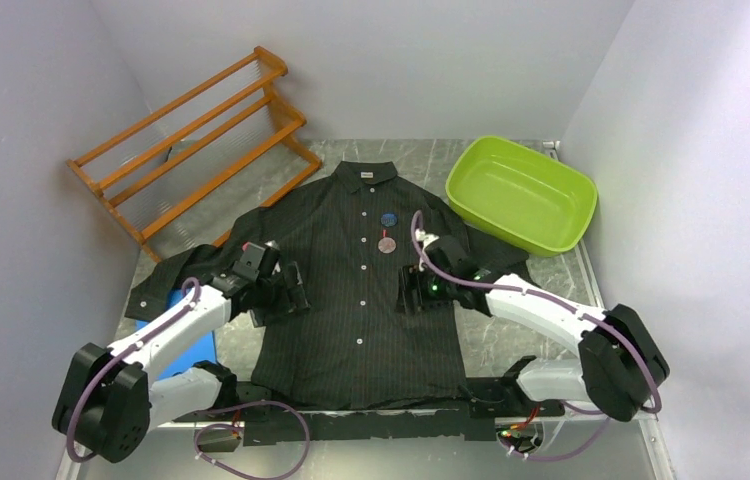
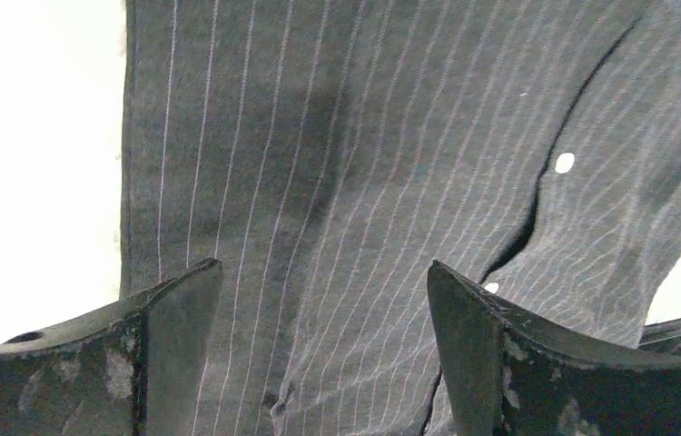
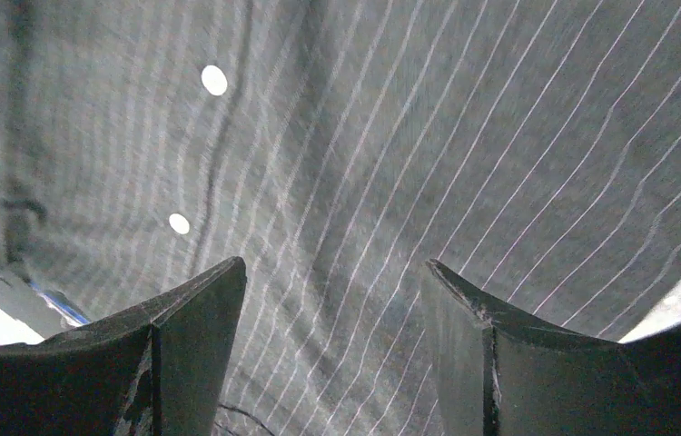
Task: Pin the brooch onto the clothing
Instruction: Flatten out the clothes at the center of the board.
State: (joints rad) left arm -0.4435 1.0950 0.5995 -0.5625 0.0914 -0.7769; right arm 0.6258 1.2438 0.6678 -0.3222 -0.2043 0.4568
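your shirt lies flat on the desk, front up, collar toward the far wall. on its chest sit a blue brooch and, just below it, a pinkish brooch — whether either is pinned cannot be told. your left pincer hangs low over the striped cloth beside the button line, jaws spread wide, gripping nothing. your right pincer is the same on the other side — wide apart and empty.
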